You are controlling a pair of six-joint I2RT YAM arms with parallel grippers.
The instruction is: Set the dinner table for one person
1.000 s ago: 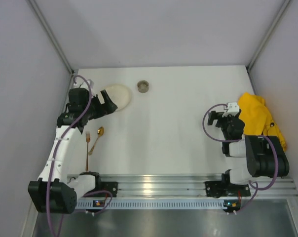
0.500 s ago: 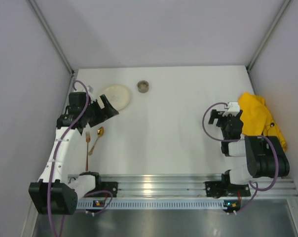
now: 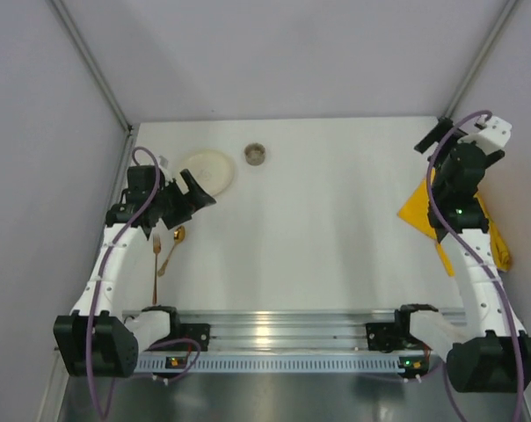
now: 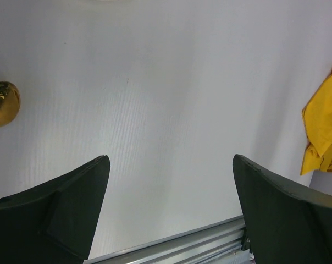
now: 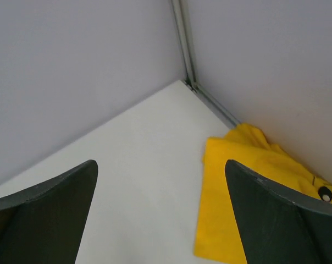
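**Both grippers spread and empty over the table**

The left gripper (image 4: pixel 171 165), jaws wide apart, hangs near a slim gold fork (image 3: pixel 156 262), a gold spoon (image 3: pixel 172 243) and a round cream plate (image 3: pixel 209 169). The dinner table (image 3: pixel 318 246), a large white rectangular top, lies under everything. The right gripper (image 5: pixel 160 170), also spread, hangs above a crumpled yellow cloth (image 5: pixel 240 190).

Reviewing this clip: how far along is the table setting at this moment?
Done: nothing looks set on the dinner table. The plate and cup sit near the far edge, the fork and spoon by the left edge, and the yellow cloth lies rumpled at the right. In hand: nothing; the left gripper and right gripper are open and empty. Left: gathering everything into one place setting.
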